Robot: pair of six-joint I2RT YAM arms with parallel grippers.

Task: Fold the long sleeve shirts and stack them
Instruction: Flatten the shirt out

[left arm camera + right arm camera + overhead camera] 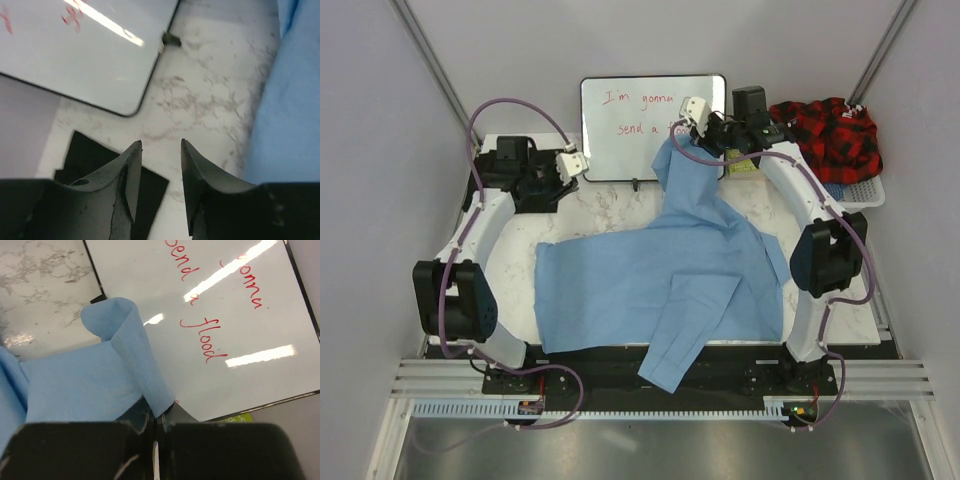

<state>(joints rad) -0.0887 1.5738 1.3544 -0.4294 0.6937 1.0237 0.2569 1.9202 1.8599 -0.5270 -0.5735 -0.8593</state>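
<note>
A light blue long sleeve shirt (pixel 655 280) lies spread over the marble table (pixel 610 205), one sleeve hanging over the near edge. Its far right part is pulled up toward the whiteboard (pixel 640 120). My right gripper (pixel 686 125) is above the whiteboard's lower right, shut on a fold of that blue cloth (pixel 135 365); in the right wrist view the jaws (pixel 161 412) pinch the cloth with no gap. My left gripper (pixel 580 165) hovers by the whiteboard's lower left corner. Its jaws (pixel 161 145) stand apart with only bare table between them, and the shirt's edge (pixel 290 110) lies to its right.
A white basket (pixel 865 190) at the back right holds a red and black plaid cloth (pixel 830 135). The whiteboard (pixel 75 55) stands propped at the back. A black pad (pixel 85 155) lies under the left gripper. Grey walls close in on both sides.
</note>
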